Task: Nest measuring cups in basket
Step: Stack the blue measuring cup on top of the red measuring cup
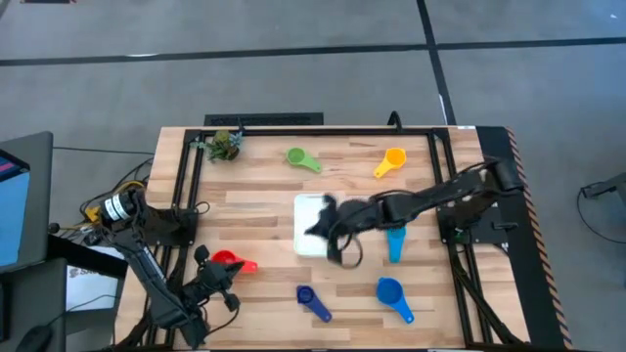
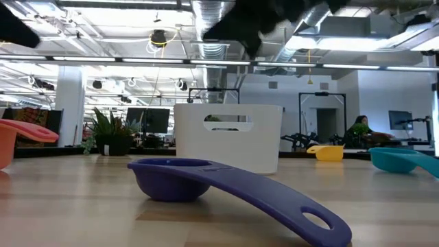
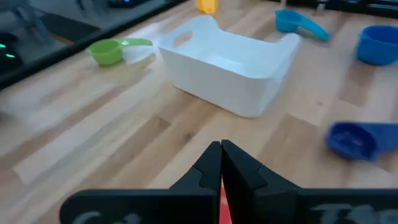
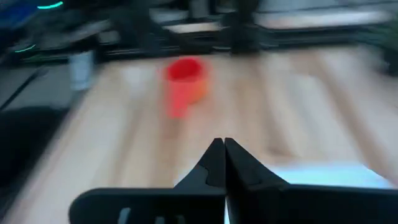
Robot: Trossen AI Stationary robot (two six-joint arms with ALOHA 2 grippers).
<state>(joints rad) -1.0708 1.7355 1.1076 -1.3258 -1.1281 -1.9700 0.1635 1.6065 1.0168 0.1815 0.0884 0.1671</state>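
Low view: smooth white basket (image 2: 228,137) behind glossy dark blue scoop (image 2: 233,189).

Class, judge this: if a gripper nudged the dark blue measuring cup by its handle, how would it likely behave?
The dark blue measuring cup looks like stiff plastic, so it probably slides or pivots rather than bends. Its rounded bowl and raised handle suggest it might rock or tip.

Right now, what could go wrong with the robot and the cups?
The right gripper hangs shut over the basket; it might bump and shove it. The basket looks empty in the left wrist view, and the cups lie scattered, so many trips remain. The left gripper, shut beside the red cup, could knock it away.
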